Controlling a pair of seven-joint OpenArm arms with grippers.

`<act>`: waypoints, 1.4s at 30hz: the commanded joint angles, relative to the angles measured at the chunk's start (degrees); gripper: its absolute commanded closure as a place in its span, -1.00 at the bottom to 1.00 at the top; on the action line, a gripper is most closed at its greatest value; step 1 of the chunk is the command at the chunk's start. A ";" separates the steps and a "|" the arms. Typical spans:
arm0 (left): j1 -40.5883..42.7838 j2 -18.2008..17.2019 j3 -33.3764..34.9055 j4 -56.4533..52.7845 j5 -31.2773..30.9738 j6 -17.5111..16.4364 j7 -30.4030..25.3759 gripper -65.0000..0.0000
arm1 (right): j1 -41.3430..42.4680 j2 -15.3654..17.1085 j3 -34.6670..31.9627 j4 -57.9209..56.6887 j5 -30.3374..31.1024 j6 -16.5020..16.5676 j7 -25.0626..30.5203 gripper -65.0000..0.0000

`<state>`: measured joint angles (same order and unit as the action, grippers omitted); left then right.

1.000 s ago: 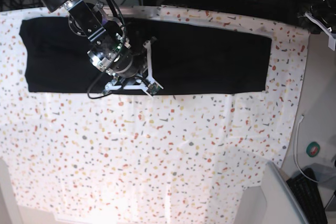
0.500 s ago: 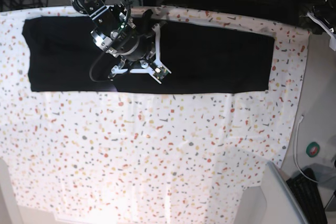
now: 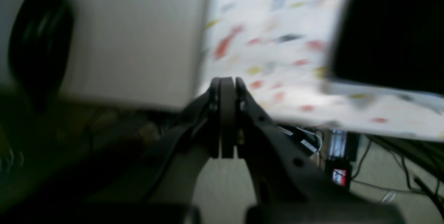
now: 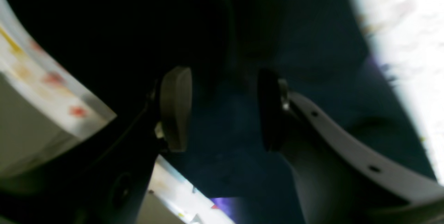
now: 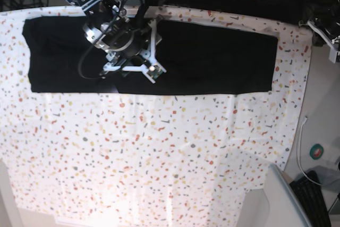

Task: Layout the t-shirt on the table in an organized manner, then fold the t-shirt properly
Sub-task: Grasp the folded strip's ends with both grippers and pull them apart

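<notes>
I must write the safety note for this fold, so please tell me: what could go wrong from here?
1. The folded t-shirt lies along the far edge of the table; a pull there might drag it off.
2. The open right gripper hangs close above the cloth; a finger could snag it and spoil the fold.
3. The shut left gripper is beside the table's edge, where cables hang; swinging back may catch them.

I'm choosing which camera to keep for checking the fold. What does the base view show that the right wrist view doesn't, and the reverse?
Only the base view shows the whole t-shirt as one long black band along the far side of the speckled table. Only the right wrist view shows the right end effector up close, jaws apart with nothing between the pads, above dark cloth. Both show black fabric and flecked table cover.
</notes>
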<state>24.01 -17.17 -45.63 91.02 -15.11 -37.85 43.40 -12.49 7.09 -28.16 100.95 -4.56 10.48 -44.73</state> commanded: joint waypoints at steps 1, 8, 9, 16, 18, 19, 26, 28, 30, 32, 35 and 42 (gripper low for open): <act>0.03 -0.19 0.57 2.30 -0.67 -0.35 -0.98 1.00 | -1.09 0.42 3.77 2.83 -0.41 -0.41 0.73 0.19; -3.39 3.59 11.91 1.06 -0.23 0.00 -1.16 1.00 | -4.70 0.34 28.82 -3.58 -0.41 -0.24 10.14 1.00; -3.75 3.59 13.41 -0.34 -0.23 0.09 -1.24 1.00 | -4.61 0.34 30.84 -5.69 -0.41 -0.06 11.10 1.00; -10.08 2.18 23.16 -14.58 7.07 3.78 -8.80 1.00 | 1.63 0.86 38.23 -26.18 -0.41 0.03 16.99 1.00; -11.92 2.18 24.84 -17.48 10.15 3.78 -9.42 1.00 | 3.74 1.57 39.99 -30.66 -0.59 0.11 18.49 1.00; -12.89 2.27 25.45 -18.45 11.11 3.78 -9.51 1.00 | 4.80 2.71 40.25 -32.51 -0.59 0.11 18.93 1.00; -16.58 2.36 25.89 -18.10 11.99 3.78 -8.19 1.00 | 8.58 5.87 40.51 -36.55 -0.59 0.11 19.02 1.00; -16.23 2.36 25.80 -15.20 11.47 3.78 -5.29 1.00 | 8.40 5.87 40.51 -35.50 -0.59 0.11 19.02 1.00; -15.26 2.53 25.27 -11.51 11.47 3.78 -3.70 1.00 | 8.23 5.87 40.60 -34.09 -0.59 0.11 19.10 1.00; -13.24 2.53 24.04 -7.73 11.38 3.78 -3.35 1.00 | 8.23 5.79 40.60 -32.86 -0.59 0.11 19.19 1.00; -10.95 3.32 19.30 -2.36 11.38 3.78 -3.27 1.00 | 8.23 5.61 40.69 -29.61 -0.41 0.11 19.19 1.00; -10.25 2.88 4.53 4.67 1.62 -2.15 5.44 1.00 | 4.45 3.33 43.94 -13.69 -0.41 0.11 18.93 1.00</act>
<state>14.09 -13.39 -40.71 94.96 -13.43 -39.94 49.34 -8.23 10.33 15.68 86.21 -5.19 10.61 -26.83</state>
